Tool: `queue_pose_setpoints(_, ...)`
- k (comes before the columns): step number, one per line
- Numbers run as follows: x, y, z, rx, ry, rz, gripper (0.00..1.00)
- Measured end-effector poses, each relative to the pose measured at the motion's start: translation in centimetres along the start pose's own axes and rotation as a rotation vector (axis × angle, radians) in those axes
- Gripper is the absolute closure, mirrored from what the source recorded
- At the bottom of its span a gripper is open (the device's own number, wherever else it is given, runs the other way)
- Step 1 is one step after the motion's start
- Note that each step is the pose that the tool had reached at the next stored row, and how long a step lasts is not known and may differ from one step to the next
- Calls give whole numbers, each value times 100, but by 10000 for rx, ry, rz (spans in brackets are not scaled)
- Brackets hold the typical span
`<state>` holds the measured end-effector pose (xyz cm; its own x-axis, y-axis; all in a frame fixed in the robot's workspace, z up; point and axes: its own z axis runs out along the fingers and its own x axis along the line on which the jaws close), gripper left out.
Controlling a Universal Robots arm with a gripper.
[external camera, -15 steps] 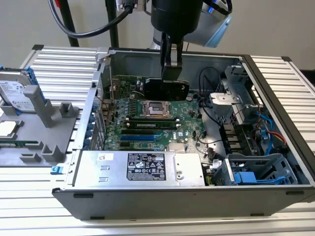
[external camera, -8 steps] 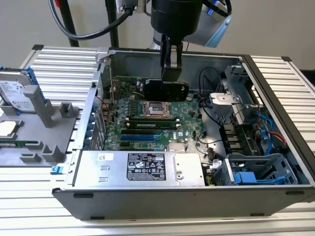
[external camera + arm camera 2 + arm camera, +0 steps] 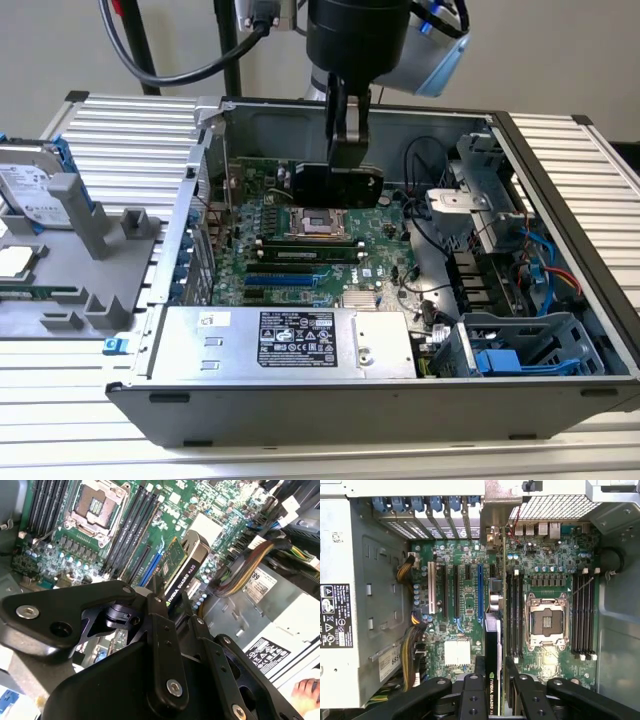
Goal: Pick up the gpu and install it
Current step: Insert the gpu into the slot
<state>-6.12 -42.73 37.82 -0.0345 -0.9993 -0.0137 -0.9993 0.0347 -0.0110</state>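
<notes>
The jaws are clenched on the thin black-covered, green-backed gpu card (image 3: 338, 185), held on edge above the large green motherboard (image 3: 385, 255) inside the open grey metal computer case (image 3: 560, 170). To seat it well, I judge, keep the card square and parallel to the long blue slot (image 3: 480, 592).

Mostly black rig with one blue accent
Matte black bar-linkage gripper (image 3: 170, 597) studded with silver screws (image 3: 27, 611), under a glossy black drum-shaped wrist (image 3: 355, 35) with a pale blue cap (image 3: 440, 52); thick black cables (image 3: 160, 78) trail off it
</notes>
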Motion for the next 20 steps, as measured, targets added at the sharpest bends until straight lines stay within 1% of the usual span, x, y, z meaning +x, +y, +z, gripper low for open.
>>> queue_pose_setpoints(20, 1, 1, 76, 1, 1, 0, 100)
